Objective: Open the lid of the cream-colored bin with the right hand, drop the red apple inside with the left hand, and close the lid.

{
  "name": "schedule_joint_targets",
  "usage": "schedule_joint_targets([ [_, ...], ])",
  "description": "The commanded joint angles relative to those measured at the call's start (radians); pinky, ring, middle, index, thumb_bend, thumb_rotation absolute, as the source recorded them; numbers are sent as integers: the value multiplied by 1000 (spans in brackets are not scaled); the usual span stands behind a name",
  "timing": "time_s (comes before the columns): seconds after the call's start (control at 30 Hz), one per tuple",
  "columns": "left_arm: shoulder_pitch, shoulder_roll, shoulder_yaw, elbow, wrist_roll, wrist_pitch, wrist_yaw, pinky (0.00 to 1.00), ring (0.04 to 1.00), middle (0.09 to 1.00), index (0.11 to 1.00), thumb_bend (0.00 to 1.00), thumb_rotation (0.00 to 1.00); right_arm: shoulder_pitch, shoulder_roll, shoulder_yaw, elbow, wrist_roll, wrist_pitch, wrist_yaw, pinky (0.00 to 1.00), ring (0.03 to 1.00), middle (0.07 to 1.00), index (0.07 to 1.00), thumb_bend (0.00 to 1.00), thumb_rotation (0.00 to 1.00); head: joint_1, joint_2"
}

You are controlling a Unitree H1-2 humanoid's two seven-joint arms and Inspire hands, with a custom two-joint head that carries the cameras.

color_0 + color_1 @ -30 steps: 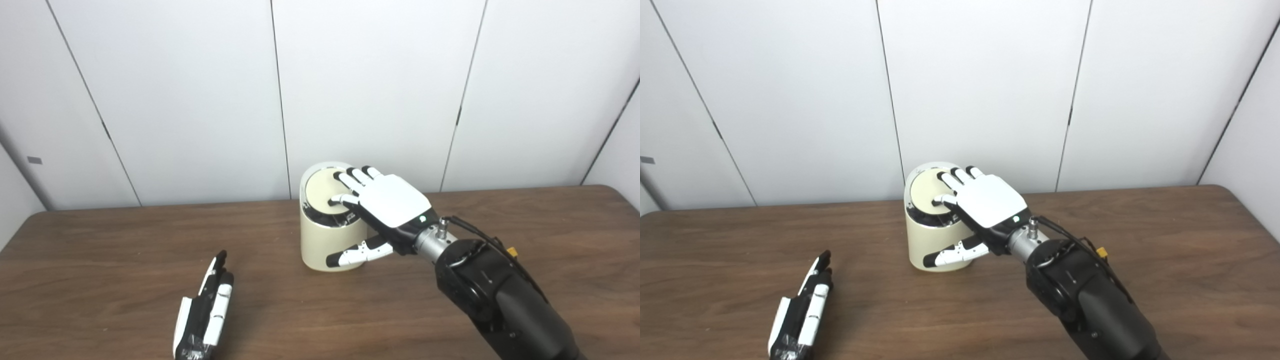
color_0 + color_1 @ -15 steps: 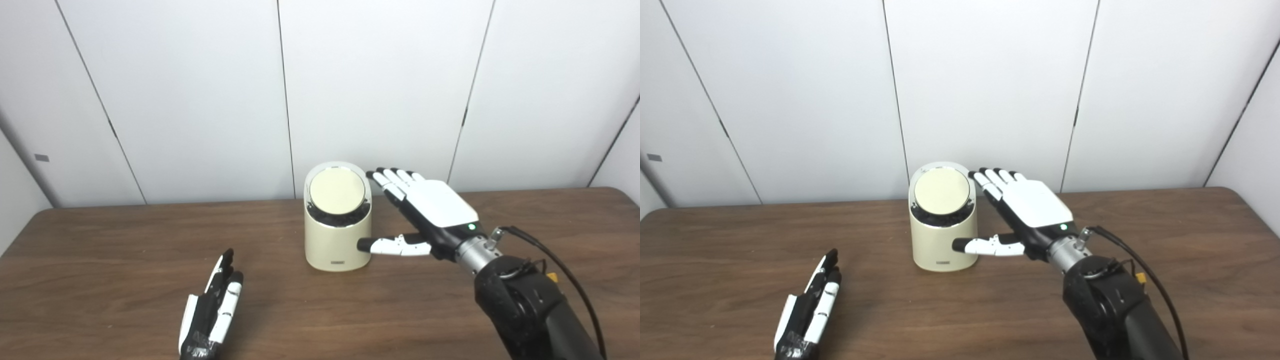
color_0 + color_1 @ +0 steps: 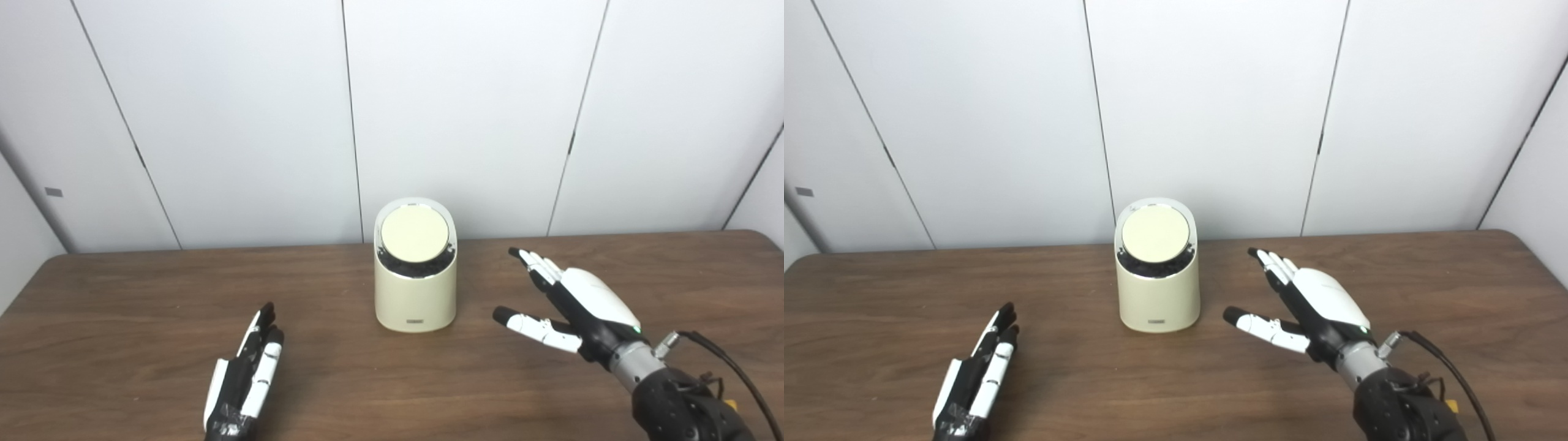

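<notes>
1. The right hand point(image 3: 582, 303) has left the bin since a second ago: then its fingers lay on the round lid and its thumb against the bin's wall; half a second ago it was just beside the bin; it is now well apart from it, lower and nearer the table's front edge.
2. The right hand's fingers point(image 3: 536, 264) are spread and straight, holding nothing, pointing away from the robot and a little leftward; the thumb sticks out to the left towards the bin without touching it. The palm faces down and left, and the hand hovers well above the table point(image 3: 122, 306).
3. The left hand point(image 3: 245, 376) has barely shifted. It hovers on its edge above the table, fingers straight, close together, and empty, pointing away from the robot.
4. The cream-colored bin point(image 3: 415, 294) stands upright at the middle of the table, between the two hands and beyond them, near the white panelled wall point(image 3: 245, 122).
5. Its round cream lid point(image 3: 414, 234) sits tilted towards the camera inside a pale rim, with a dark gap showing below its lower edge.
</notes>
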Motion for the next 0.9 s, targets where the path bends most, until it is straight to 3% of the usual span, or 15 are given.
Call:
schedule_joint_targets([
  [0.0, -3, 21, 18, -43, -23, -7, -5, 962, 969, 981, 1000, 457, 795, -6, 6, -36, -15, 75, 7, -38, 956, 1000, 1000, 1000, 530, 1000, 7, 7],
  [0.17, 52, 62, 25, -57, -3, -31, -23, 951, 958, 970, 1000, 425, 830, 75, 53, -51, 12, 165, -11, -109, 933, 999, 1000, 985, 516, 1000, 28, 39],
  [0.3, 80, 57, 39, -49, -57, -63, -27, 955, 952, 970, 1000, 435, 771, 123, 111, -72, 39, 253, -53, -196, 930, 969, 981, 964, 525, 1000, 37, 66],
  [0.5, 126, 55, 43, -42, -103, -102, -42, 967, 954, 976, 1000, 441, 811, 187, 184, -92, 131, 365, -204, -340, 865, 930, 962, 958, 558, 1000, 20, 105],
  [0.6, 145, 53, 47, -34, -101, -126, -40, 971, 957, 975, 1000, 443, 827, 205, 200, -103, 156, 423, -244, -372, 853, 939, 981, 975, 566, 1000, 16, 108],
  [0.87, 150, 43, 62, 23, -72, -206, -17, 952, 946, 966, 997, 456, 830, 213, 207, -135, 217, 506, -318, -435, 936, 967, 984, 974, 578, 1000, -9, 114],
])
